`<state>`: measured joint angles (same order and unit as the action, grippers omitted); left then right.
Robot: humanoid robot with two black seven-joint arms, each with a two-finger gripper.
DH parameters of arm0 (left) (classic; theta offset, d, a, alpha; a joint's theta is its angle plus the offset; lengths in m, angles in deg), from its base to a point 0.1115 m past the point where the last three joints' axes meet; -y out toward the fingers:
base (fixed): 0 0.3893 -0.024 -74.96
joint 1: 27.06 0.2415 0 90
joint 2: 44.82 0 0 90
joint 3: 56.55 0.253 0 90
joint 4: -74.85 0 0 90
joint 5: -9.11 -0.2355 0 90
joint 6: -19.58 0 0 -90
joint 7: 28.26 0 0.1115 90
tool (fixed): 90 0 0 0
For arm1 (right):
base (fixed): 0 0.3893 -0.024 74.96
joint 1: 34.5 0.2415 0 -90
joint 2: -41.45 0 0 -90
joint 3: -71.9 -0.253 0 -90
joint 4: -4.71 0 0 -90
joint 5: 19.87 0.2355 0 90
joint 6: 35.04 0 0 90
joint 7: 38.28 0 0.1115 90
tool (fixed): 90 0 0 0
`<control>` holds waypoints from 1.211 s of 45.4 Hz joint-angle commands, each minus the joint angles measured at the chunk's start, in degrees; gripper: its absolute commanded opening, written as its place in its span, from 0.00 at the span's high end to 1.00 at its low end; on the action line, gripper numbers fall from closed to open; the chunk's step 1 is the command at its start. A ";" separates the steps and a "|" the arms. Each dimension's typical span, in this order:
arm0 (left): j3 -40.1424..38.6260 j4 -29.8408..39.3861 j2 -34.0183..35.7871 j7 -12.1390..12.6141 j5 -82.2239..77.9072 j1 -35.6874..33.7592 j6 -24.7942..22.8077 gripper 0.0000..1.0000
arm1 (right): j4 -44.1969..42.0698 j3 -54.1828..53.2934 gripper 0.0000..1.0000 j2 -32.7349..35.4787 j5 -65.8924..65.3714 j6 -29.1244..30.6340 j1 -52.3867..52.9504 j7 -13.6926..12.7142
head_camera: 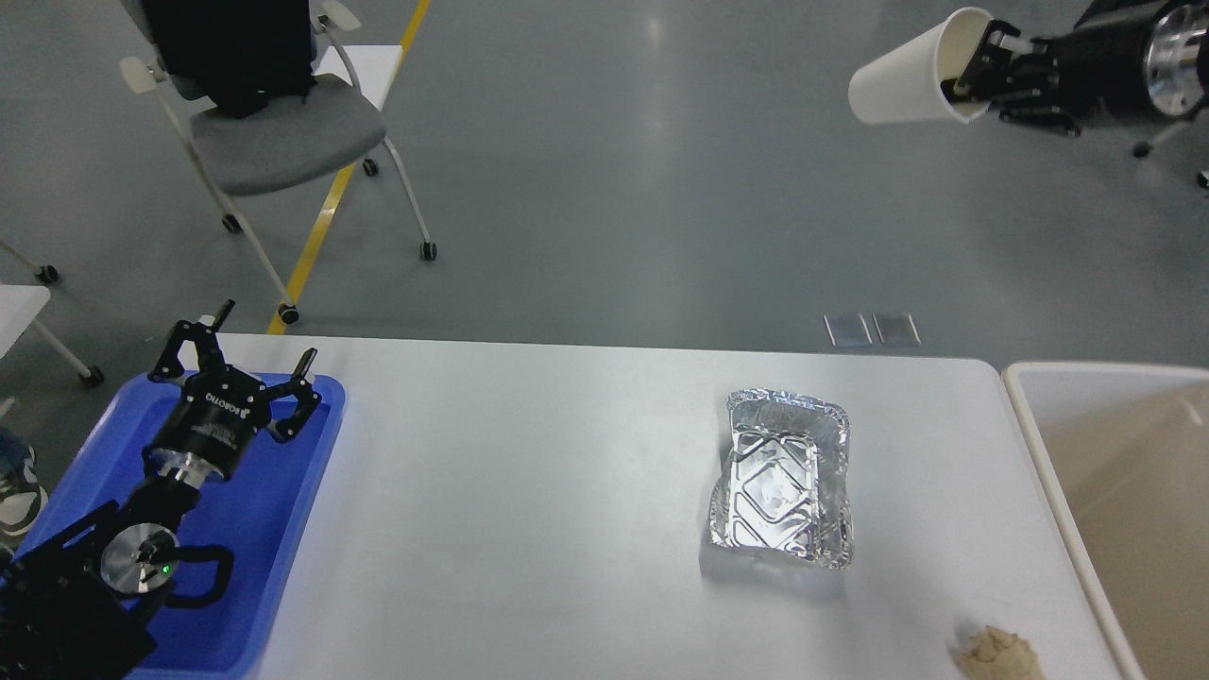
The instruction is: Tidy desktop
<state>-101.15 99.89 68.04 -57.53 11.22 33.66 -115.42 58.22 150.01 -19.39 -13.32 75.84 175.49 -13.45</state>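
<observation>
crumpled paper: nearest item, at the near right edge of the desktop, just beside the beige bin. Partly cut off by the view, so I can't judge its full shape. Risk: a grab at the table edge nudges it off instead of catching it.

left gripper: over the blue tray, left of the foil tray; fingers spread, nothing held. Idle from what I see. Low risk unless I swing it across while the right arm comes down.

foil tray: on the desktop, right of centre, left of the bin, well apart from the blue tray. Already dented, walls thin. Risk: pinch crushes the rim and it slides rather than lifts.

desktop: white top fills the near half of the view, blue tray at its left end, bin at its right end. Still has the foil tray and the paper on it, so I judge the tidy unfinished.

right gripper: far and high, up beyond the foil tray, clamped on the rim of a white paper cup, one finger inside. Cup lies sideways, out past the table's far edge. Risk: letting go here drops it on the floor; I'd bring it over the bin first.
</observation>
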 commanded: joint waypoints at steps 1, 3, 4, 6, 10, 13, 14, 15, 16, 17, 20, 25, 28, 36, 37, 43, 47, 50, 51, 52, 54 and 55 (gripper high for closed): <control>0.04 0.01 0.00 0.00 0.00 -0.08 0.00 0.01 | -18.43 0.29 1.00 7.93 4.09 -2.77 -16.61 -0.75; 0.04 0.01 0.00 0.00 0.00 0.01 0.00 0.01 | -20.55 0.03 1.00 8.89 4.09 -3.92 -19.34 -0.84; 0.04 0.01 0.00 0.00 0.00 0.01 0.00 0.01 | -21.34 0.03 1.00 9.33 4.17 -4.53 -20.40 -1.01; 0.04 0.01 0.00 0.00 0.00 0.01 0.00 0.01 | -22.31 -0.15 1.00 10.13 4.26 -5.94 -22.16 -1.10; 0.04 0.01 0.00 0.00 0.00 -0.08 0.00 0.01 | -22.67 -0.32 1.00 11.18 4.96 -8.40 -25.15 -1.36; 0.04 0.01 0.00 0.00 0.00 -0.08 0.00 0.01 | -22.67 -0.32 1.00 12.06 6.10 -11.38 -28.21 -2.24; 0.04 0.01 0.00 0.00 0.00 -0.08 0.00 0.01 | -22.67 -0.32 1.00 12.32 6.46 -12.35 -29.01 -2.68; 0.04 0.01 0.00 0.00 0.00 -0.08 0.00 0.01 | -22.67 -0.32 1.00 12.59 6.81 -13.32 -29.81 -3.20; 0.04 0.01 0.00 0.00 0.00 -0.08 0.00 0.01 | -22.67 -0.32 1.00 12.85 7.25 -14.20 -30.68 -3.91; 0.04 0.01 0.00 0.08 0.00 -0.08 0.00 0.01 | -22.67 -0.32 1.00 13.03 7.69 -15.08 -31.39 -4.61; 0.04 0.01 0.00 0.00 0.00 -0.08 0.00 0.01 | -22.67 -0.32 1.00 13.20 9.97 -17.62 -33.59 -7.16; 0.04 0.01 0.00 0.00 0.00 -0.08 0.00 0.01 | -22.67 -0.32 1.00 13.20 14.36 -20.70 -37.80 -10.06; 0.04 0.01 0.00 0.00 0.00 -0.08 0.00 0.01 | -22.67 -0.32 1.00 13.20 16.39 -22.46 -40.26 -10.77; 0.04 0.01 0.00 0.00 0.00 -0.08 0.00 0.01 | -22.67 -0.67 1.00 12.94 18.41 -30.10 -45.98 -11.12; 0.04 0.01 0.00 0.00 0.00 -0.08 0.00 0.01 | -22.67 -1.02 1.00 12.85 18.59 -31.16 -47.03 -11.21; 0.04 0.01 0.00 0.00 0.00 -0.08 0.00 0.01 | -22.75 -5.67 1.00 12.77 19.29 -35.64 -53.01 -11.38; 0.04 0.01 0.00 0.00 0.00 -0.08 0.00 0.01 | -22.75 -10.33 1.00 12.68 19.20 -37.49 -57.66 -11.30; 0.04 0.01 0.00 0.00 0.00 -0.08 0.00 0.01 | -23.02 -14.02 1.00 12.59 19.03 -37.93 -60.83 -11.30; 0.04 0.01 0.00 0.00 0.00 -0.08 0.00 0.01 | -23.19 -15.16 1.00 12.59 18.94 -37.94 -61.80 -11.30; 0.04 0.01 0.00 0.00 0.00 -0.08 0.00 0.01 | -23.45 -16.31 1.00 12.50 18.94 -37.94 -62.68 -11.30; 0.04 0.01 0.00 0.00 0.00 -0.08 0.00 0.01 | -23.63 -18.50 1.00 12.15 18.85 -37.94 -64.61 -11.30; 0.04 0.01 0.00 0.00 0.00 -0.08 0.00 0.01 | -23.72 -19.56 1.00 11.89 18.85 -38.02 -65.49 -11.30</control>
<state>-101.11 99.90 68.03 -57.53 11.21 33.57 -115.42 35.37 140.45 -6.76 5.04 41.27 120.45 -24.44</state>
